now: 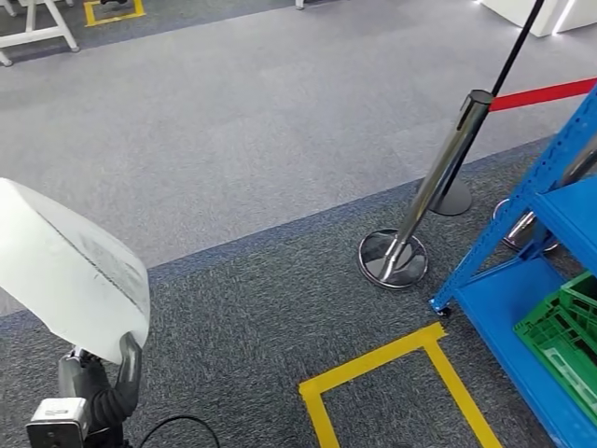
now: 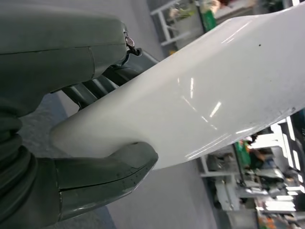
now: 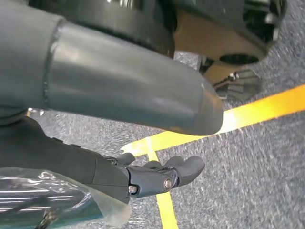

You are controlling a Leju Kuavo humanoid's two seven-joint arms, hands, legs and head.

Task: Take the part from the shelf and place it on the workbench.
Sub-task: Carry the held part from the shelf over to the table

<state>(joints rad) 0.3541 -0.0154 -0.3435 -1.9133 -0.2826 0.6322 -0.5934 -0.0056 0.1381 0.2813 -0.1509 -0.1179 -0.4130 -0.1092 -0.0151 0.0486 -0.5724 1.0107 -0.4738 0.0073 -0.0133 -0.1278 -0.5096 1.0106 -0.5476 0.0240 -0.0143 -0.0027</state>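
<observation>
The left hand point(image 1: 105, 387) grips the white part point(image 1: 67, 271) (glossy), while the right hand point(image 3: 144, 176) hangs empty, fingers apart.

Even, bright overhead light; ceiling lamps streak as glare across the glossy white part point(image 2: 201, 100). Right wrist view is motion-blurred, the yellow floor tape point(image 3: 251, 109) overexposed toward 3 o'clock.

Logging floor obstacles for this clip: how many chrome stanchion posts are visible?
3: one chrome stanchion post leaning mid-floor, a dark-based post behind it, and a third half hidden behind the blue metal shelf. More may be hidden.
</observation>
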